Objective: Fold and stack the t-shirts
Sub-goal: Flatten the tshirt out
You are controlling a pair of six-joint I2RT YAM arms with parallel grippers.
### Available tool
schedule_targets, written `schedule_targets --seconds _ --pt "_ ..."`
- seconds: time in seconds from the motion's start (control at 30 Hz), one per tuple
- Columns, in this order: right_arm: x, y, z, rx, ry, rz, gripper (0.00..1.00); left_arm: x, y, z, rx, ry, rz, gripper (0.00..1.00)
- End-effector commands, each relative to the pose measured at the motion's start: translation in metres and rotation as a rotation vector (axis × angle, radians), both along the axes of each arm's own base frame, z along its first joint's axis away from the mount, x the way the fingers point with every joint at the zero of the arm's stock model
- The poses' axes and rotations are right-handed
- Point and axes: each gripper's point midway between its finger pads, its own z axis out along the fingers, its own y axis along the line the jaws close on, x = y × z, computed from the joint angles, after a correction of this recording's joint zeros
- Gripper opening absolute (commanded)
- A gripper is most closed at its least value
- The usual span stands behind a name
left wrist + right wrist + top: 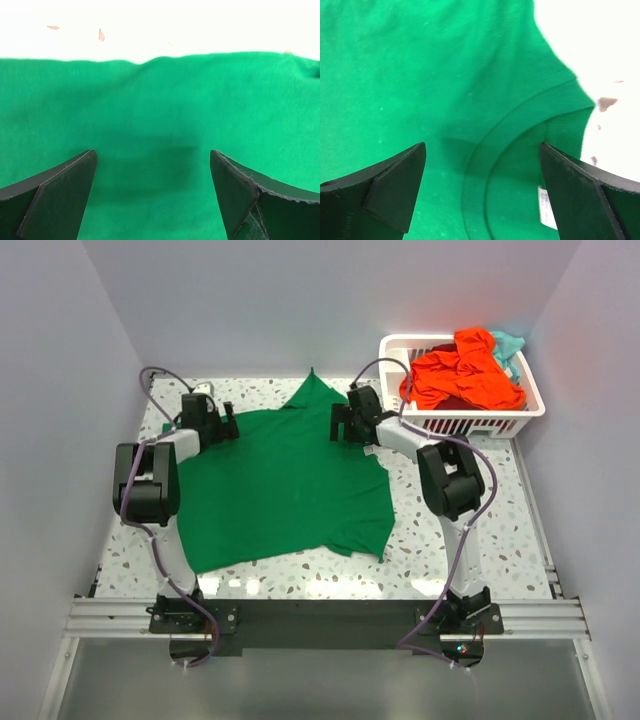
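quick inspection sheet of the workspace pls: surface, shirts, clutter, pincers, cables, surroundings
surface: speckled table, its middle covered by one shirt
job's things: green t-shirt spread out flat, not yet folded, white neck label showing; orange-red t-shirt and teal t-shirt crumpled in the basket
clutter: nothing seen beyond the white slotted basket at the far right corner
pincers: left pincer open over the green shirt near its left edge; right pincer open over the collar; neither holds anything
cables: purple cables loop along both arms
surroundings: plain pale walls on three sides; metal rail at the near edge
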Motion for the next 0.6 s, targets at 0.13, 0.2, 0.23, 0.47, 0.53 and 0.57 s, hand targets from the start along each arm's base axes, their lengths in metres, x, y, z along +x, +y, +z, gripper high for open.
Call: schedule_targets --seconds 0.13,0.2,0.23,0.47,0.53,0.57 --pt "0.004 0.018 0.038 0.026 -0.068 0.119 0.98 0.016 -0.006 0.060 0.025 -0.120 -0.014 1.00" --pt "-0.001 0.029 0.054 0.028 -0.103 0.168 0.99 0.009 0.002 0.093 0.059 -0.189 0.026 1.00" --pt "-0.004 0.032 0.059 0.018 -0.115 0.190 0.99 -0.002 0.005 0.090 0.070 -0.177 0.039 1.00" --pt "-0.044 0.055 0.068 0.028 -0.117 0.255 0.99 -0.074 0.041 0.083 0.182 -0.115 0.224 1.00" --pt "-0.057 0.058 0.064 0.033 -0.102 0.265 0.99 -0.098 0.048 0.063 0.209 -0.019 0.264 1.00" --pt "-0.064 0.063 0.061 0.034 -0.093 0.276 0.98 -0.105 0.051 0.057 0.218 0.004 0.292 1.00"
